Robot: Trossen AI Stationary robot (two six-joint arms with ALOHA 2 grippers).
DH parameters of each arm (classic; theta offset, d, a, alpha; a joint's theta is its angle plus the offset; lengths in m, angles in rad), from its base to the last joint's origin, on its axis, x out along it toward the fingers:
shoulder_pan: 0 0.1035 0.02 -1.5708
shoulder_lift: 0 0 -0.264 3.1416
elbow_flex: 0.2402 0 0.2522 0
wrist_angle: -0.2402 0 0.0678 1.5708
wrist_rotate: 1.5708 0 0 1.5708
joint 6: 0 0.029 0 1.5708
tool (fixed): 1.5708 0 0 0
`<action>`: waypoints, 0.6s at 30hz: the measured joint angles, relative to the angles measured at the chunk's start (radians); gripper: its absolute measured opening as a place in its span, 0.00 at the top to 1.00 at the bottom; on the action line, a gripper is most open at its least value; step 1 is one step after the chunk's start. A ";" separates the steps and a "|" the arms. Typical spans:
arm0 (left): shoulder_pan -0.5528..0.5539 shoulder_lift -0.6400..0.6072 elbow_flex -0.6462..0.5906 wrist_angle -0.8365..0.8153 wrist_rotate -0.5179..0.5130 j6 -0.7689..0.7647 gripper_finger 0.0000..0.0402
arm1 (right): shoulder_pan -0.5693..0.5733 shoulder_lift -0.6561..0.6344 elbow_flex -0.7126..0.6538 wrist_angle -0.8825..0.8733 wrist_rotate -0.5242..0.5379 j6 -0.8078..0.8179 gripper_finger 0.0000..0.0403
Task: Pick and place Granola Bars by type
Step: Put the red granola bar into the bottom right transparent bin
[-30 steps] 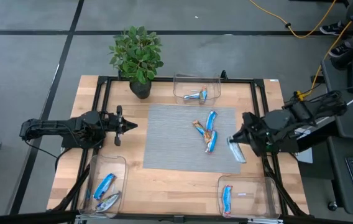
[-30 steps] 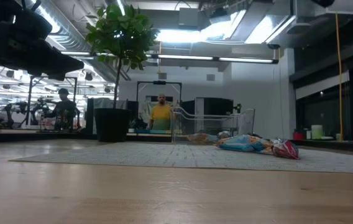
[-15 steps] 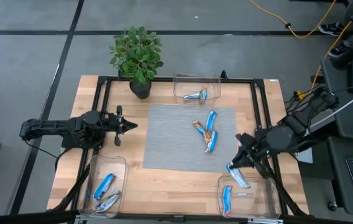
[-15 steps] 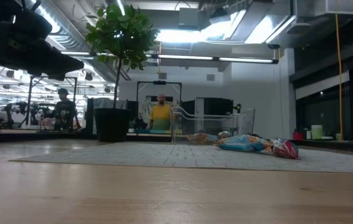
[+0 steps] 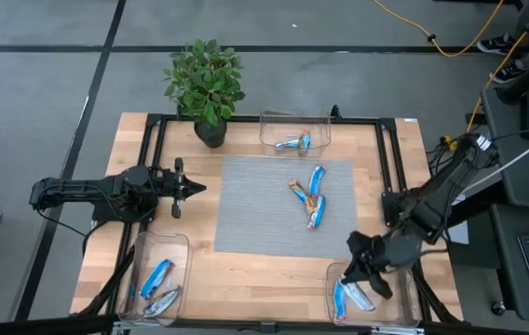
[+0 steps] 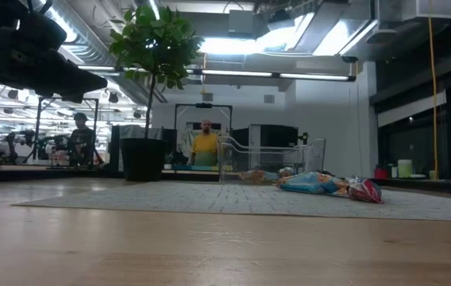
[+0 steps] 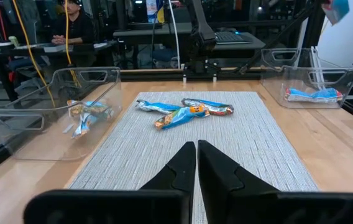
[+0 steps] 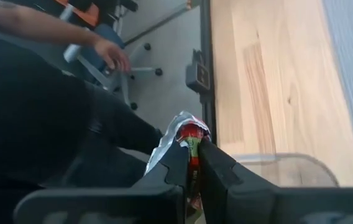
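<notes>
Three granola bars (image 5: 311,197), blue and orange-red, lie crossed on the grey mat (image 5: 255,214); the left wrist view shows the same bars (image 7: 183,112). My right gripper (image 5: 361,277) hovers over the near-right clear bin (image 5: 404,288) and is shut on a silver bar (image 5: 364,298). One blue bar (image 5: 340,298) lies in that bin. My left gripper (image 5: 193,188) waits shut at the mat's left edge, and its fingers (image 7: 196,163) touch nothing. My right gripper pinches the silver bar between its two fingers. One crinkled wrapper end (image 8: 186,129), silver with red print, sticks out past the fingertips. The fingers slant down toward the near edge. The bar is carried over the bin; whether it touches the bin I cannot tell.
A far bin (image 5: 294,130) holds bars, and a near-left bin (image 5: 157,284) holds a blue and a silver bar. A potted plant (image 5: 206,84) stands at the far left. A black frame rims the table. A person's hand (image 8: 109,55) shows beyond the table's near edge.
My right gripper has moved from the mat's right edge toward the near edge, carrying the silver bar. It now stands over the near-right bin, tipped further down. The left arm and the bars on the mat have kept still.
</notes>
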 joint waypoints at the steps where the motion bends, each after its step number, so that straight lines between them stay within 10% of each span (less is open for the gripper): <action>1: 0.000 0.000 0.000 0.000 0.000 0.000 0.97 | 0.008 0.011 0.000 -0.004 0.004 0.016 0.93; 18: 0.000 0.000 0.000 0.000 0.000 0.000 0.98 | 0.089 0.200 0.000 -0.141 -0.005 0.157 0.93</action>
